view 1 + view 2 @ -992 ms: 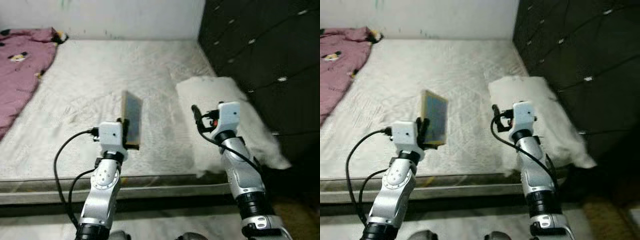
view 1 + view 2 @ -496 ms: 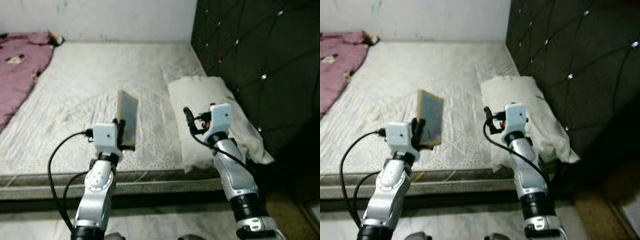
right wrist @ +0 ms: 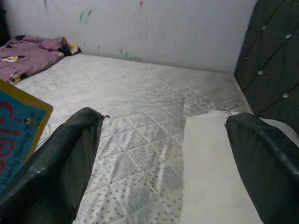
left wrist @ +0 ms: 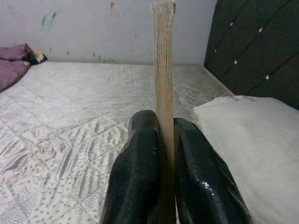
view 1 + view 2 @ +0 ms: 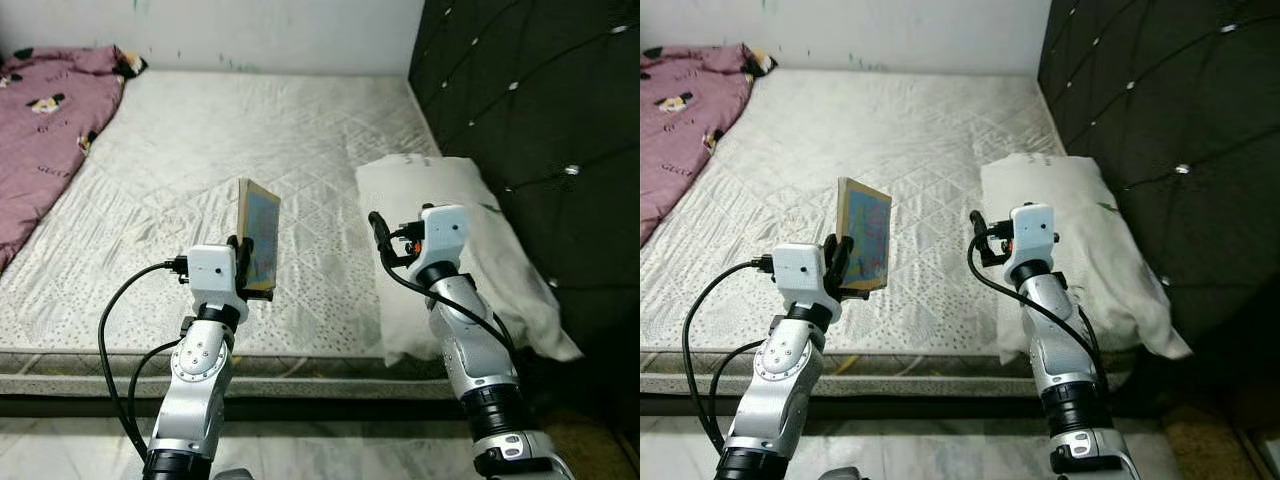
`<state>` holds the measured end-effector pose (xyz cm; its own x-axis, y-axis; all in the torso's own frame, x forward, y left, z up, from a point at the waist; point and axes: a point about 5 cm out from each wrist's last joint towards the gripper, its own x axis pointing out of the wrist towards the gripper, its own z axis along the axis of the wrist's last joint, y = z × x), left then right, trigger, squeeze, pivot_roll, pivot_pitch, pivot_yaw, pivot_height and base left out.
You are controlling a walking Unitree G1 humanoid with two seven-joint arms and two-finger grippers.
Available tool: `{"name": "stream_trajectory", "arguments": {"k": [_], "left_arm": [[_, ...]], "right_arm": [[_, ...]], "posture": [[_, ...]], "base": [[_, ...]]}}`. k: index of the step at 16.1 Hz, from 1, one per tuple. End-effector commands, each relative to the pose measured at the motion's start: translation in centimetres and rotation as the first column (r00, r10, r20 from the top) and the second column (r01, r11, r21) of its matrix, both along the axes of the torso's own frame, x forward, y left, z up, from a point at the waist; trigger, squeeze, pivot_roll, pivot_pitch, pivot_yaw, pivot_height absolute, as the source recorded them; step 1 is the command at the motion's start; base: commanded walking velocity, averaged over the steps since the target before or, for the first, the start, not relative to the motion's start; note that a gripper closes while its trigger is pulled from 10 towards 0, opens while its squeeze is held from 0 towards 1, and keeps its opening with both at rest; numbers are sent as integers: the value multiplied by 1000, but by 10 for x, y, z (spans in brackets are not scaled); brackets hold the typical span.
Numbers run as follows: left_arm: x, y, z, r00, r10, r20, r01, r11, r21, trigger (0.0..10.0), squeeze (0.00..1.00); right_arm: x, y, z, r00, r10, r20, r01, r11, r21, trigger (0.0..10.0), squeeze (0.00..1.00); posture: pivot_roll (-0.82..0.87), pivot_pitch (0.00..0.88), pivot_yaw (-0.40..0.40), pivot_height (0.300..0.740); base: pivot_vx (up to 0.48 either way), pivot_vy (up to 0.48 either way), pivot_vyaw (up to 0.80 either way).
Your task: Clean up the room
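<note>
While my left gripper (image 4: 163,140) is pinching a thin book (image 5: 258,235) upright above the mattress (image 5: 200,150), my right gripper (image 3: 163,154) is hovering with its fingers spread wide near the white pillow (image 5: 450,240).

pretty clearly a bedroom in somebody's home; most of what you see is a bed (image 5: 250,150) with a pale quilted mattress cover, diamond stitching all over it; a dark tufted headboard (image 5: 530,110) with shiny buttons runs along the bed's right edge; a white pillow (image 5: 470,250) lies near the bed's front right corner, right up against that headboard; a crumpled pinkish-purple blanket (image 5: 45,140) with little cartoon prints is bunched along the bed's left edge up to the far left corner; the wall (image 5: 250,35) behind the far edge is plain white with a few coloured scribbles or paint smudges; the floor (image 5: 330,450) in front of the bed looks like pale tile
</note>
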<state>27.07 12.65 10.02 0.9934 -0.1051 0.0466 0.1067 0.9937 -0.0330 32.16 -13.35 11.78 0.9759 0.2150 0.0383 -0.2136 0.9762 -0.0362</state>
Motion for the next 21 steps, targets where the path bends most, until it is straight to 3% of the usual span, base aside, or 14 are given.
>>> {"name": "stream_trajectory", "arguments": {"k": [1, 6, 12, 16, 21], "left_arm": [[2, -1, 13, 998, -3, 62, 3, 1000, -2, 10000, 0], [2, 0, 12, 999, 5, 52, -5, 1000, 5, 10000, 0], [4, 1, 10, 999, 21, 39, -21, 1000, 0, 10000, 0], [5, 1, 10, 999, 35, 30, -34, 999, -23, 10000, 0], [6, -3, 9, 999, 31, 9, -30, 998, -63, 10000, 0]], "right_arm": [[2, -2, 3, 1000, -11, 13, 11, 1000, -3, 10000, 0], [1, -2, 1, 1000, -11, 9, 11, 1000, -6, 10000, 0], [2, 0, 2, 1000, 6, 23, -5, 1000, -24, 10000, 0], [4, 3, 3, 1000, 11, 26, -10, 999, -31, 10000, 0], [5, 2, 3, 1000, 8, 21, -8, 999, -36, 10000, 0]], "posture": [[-47, 0, -5, 740], [-44, 0, -5, 740], [-41, 0, -4, 740], [-39, 0, -4, 740], [-48, 0, -9, 740]], "base": [[341, 0, 0], [303, 0, 0], [0, 0, 0], [0, 0, 527], [0, 434, 0]]}}
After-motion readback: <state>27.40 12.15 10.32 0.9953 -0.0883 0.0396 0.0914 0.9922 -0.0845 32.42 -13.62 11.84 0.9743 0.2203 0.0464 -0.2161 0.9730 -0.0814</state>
